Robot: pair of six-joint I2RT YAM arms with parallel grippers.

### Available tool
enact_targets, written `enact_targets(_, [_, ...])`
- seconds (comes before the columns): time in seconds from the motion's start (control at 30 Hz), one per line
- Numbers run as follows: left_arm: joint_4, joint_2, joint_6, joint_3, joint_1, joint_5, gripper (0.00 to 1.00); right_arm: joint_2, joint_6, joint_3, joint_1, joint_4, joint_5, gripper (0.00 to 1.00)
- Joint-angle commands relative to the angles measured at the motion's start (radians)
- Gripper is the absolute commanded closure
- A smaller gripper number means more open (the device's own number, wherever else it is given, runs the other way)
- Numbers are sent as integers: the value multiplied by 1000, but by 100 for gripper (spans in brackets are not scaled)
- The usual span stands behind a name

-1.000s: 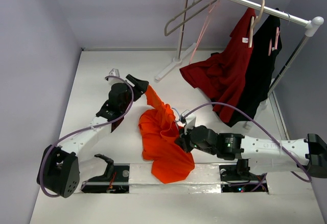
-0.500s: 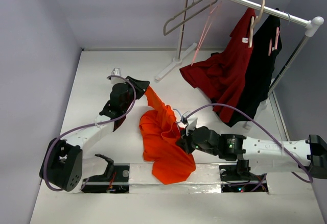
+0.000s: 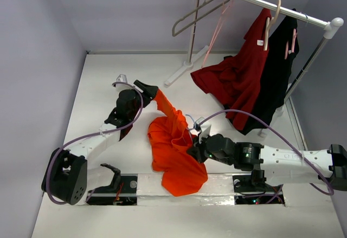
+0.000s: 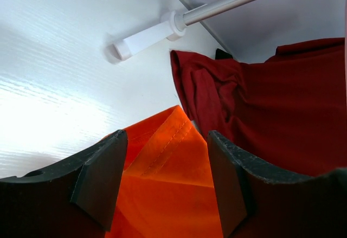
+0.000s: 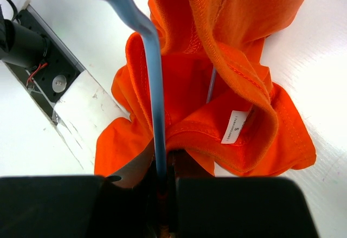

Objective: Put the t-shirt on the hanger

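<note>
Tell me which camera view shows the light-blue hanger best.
The right wrist view: the hanger runs as a long blue bar from the right end effector up across the t-shirt, seen close up. The top external view shows only a thin sliver beside the shirt; the left wrist view shows none of it.

You've got a bright orange t-shirt point(image 3: 173, 151) centre frame w/ a white tag point(image 5: 235, 127), plus a light-blue hanger point(image 5: 154, 86). Upper right: dark red shirt point(image 3: 238, 75), black garment point(image 3: 279, 70), pink hanger point(image 3: 216, 32).
</note>
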Motion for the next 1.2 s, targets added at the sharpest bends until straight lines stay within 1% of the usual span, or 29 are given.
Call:
enact_targets(0.0, [59, -5, 28, -8, 9, 29, 43, -22, -1, 8, 7, 50, 0, 100])
enact_targets(0.13, [129, 27, 7, -13, 9, 73, 44, -24, -1, 5, 7, 56, -13, 100])
enact_targets(0.23, [189, 35, -24, -31, 9, 93, 47, -22, 3, 4, 7, 62, -20, 100])
enact_targets(0.33, [249, 38, -64, -62, 9, 95, 55, -22, 4, 1, 7, 68, -19, 100])
enact_targets(0.37, [264, 36, -74, -80, 9, 95, 66, -24, 7, 1, 7, 68, -17, 100])
enact_targets(0.47, [293, 32, -113, -108, 9, 90, 91, -30, 12, -4, 7, 74, -16, 100])
enact_targets(0.53, [295, 29, -125, -112, 9, 78, 99, -37, 16, -10, 7, 76, -17, 100])
enact_targets(0.7, [248, 10, -108, -90, 9, 38, 100, -48, 21, -13, 7, 61, -24, 100])
enact_targets(0.73, [202, 1, -86, -79, 19, 20, 100, -50, 22, -12, 7, 55, -25, 100])
enact_targets(0.83, [134, -22, -35, -24, 58, -20, 100, -59, 24, -9, 7, 25, -31, 100])
enact_targets(0.93, [31, -33, 19, 30, 137, -39, 100, -71, 24, -2, 7, -10, -40, 100])
enact_targets(0.97, [19, -36, 28, 38, 176, -45, 100, -73, 24, 1, 7, -19, -42, 100])
enact_targets(1.03, [-1, -46, 28, 36, 218, -65, 100, -85, 26, 11, 7, -50, -47, 100])
enact_targets(1.1, [8, -50, 11, 21, 276, -65, 100, -97, 27, 21, 7, -79, -54, 100])
enact_targets(1.17, [8, -42, 14, 24, 305, -51, 100, -111, 26, 34, 7, -105, -59, 100])
